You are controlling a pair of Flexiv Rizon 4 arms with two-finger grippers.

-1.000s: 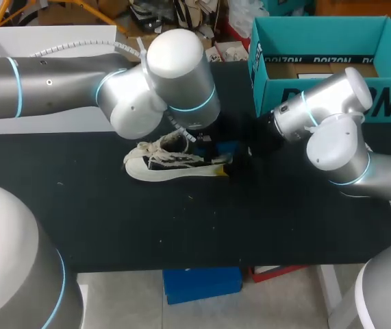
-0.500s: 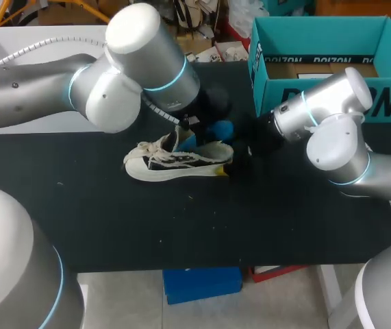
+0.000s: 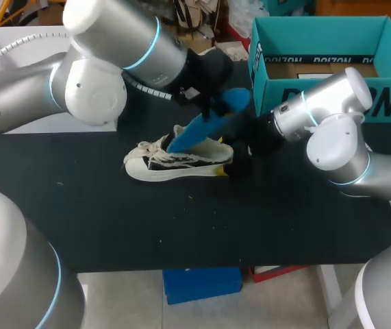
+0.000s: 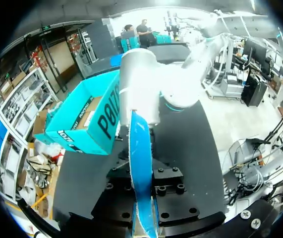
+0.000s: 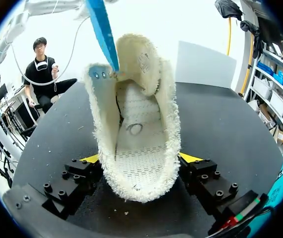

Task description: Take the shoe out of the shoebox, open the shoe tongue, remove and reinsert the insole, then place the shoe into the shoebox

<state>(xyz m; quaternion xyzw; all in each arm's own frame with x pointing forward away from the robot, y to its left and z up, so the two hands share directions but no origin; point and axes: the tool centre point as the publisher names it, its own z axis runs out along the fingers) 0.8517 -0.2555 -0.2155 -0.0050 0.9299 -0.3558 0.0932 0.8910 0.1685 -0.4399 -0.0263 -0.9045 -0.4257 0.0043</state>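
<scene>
Lifted since a second ago: left gripper (image 3: pixel 207 103), clenched on the blue insole (image 3: pixel 205 125), whose lower end is still at the shoe's mouth.
Tabletop (image 3: pixel 181 226): black.
Shoebox (image 3: pixel 281 92): teal, far right.
Shoe (image 3: pixel 174 161): mid-tabletop, grasped by the right gripper (image 5: pixel 139 159).
Insole removal nearly complete.

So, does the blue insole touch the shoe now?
Touching. The right wrist view shows it plainly: the lower end of the insole runs down into the opening of the shoe, against the collar. The head view agrees.
</scene>
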